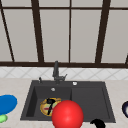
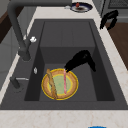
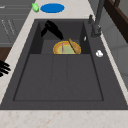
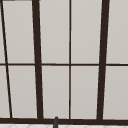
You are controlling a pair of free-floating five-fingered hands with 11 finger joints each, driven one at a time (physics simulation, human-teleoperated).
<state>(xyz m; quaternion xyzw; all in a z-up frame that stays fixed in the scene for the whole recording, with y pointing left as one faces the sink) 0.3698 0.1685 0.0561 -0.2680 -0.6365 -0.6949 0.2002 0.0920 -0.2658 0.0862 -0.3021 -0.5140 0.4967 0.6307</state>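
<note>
My left robot hand (image 2: 81, 60) hangs in the sink's left basin, fingers in the air above the yellow plate (image 2: 60, 84) on the basin floor. My right robot hand (image 2: 109, 19) floats at the near right edge of the black sink (image 1: 90, 100), fingers loosely curled on nothing. No writing is readable; the pale speckled worktop (image 1: 15, 85) carries a blue plate (image 1: 7, 103) far left, with a dark faucet (image 1: 56, 71) and a dark-framed window (image 4: 70, 62) behind.
</note>
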